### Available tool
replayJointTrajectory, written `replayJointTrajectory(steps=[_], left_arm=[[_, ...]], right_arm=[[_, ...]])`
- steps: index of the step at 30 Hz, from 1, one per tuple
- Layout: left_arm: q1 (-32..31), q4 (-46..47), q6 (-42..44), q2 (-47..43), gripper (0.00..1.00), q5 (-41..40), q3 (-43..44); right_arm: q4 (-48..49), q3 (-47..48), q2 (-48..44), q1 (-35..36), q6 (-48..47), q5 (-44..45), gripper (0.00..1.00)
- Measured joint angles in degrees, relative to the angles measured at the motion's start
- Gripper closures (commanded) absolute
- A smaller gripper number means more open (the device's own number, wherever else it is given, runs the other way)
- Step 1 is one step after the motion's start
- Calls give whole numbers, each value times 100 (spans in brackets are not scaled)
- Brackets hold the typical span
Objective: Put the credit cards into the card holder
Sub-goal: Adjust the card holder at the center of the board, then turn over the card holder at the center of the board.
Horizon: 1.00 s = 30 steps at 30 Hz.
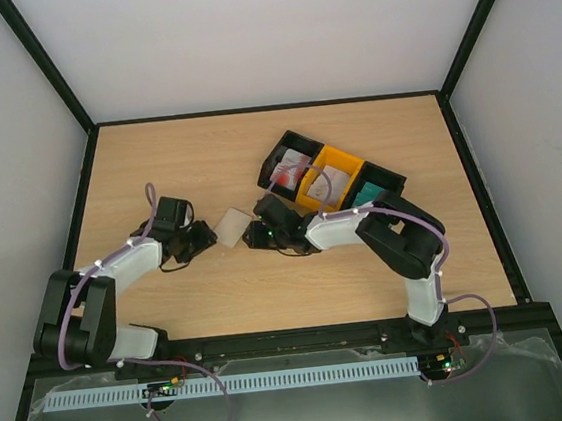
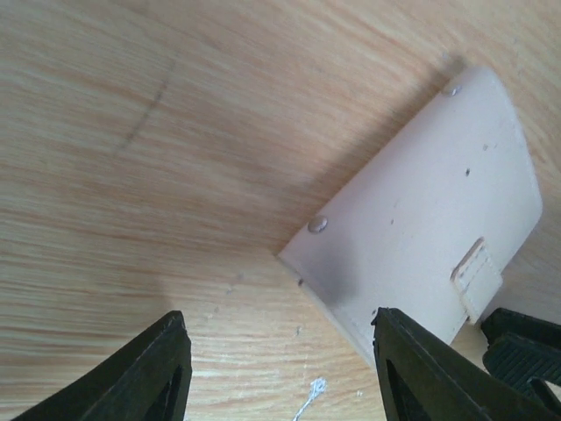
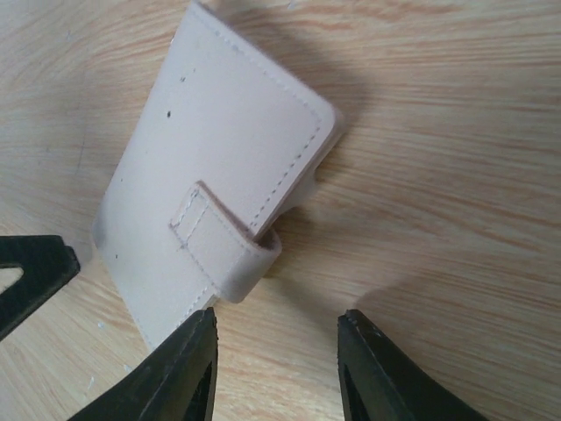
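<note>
Card holder [image 3: 210, 175]: pale matt leather-like skin, stitched edges, small specks. Table [image 3: 456, 158]: light wood grain, smooth, faint scratches. Bins [image 1: 346, 156]: black, orange plastic.

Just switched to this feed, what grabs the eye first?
The closed beige card holder sits mid-table, flanked by the left tool and the right tool, both open and low beside it. Beyond the right arm, a row of black and orange bins holds the cards.
</note>
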Motion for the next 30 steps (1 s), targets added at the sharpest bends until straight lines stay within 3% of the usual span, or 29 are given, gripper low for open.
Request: replayJointTrajectory(steps=[4, 13, 22, 30], left_arm=[[0, -190, 164, 13, 38, -245, 304], [0, -142, 529, 1163, 56, -98, 1261], [-33, 59, 752, 1624, 78, 234, 1296], [-33, 568, 765, 1663, 81, 363, 1088]], right_arm=[[94, -68, -35, -61, 273, 136, 60], [487, -295, -79, -330, 719, 50, 59], [992, -203, 210, -424, 955, -540, 58], [1766, 37, 699, -372, 1344, -1147, 59]])
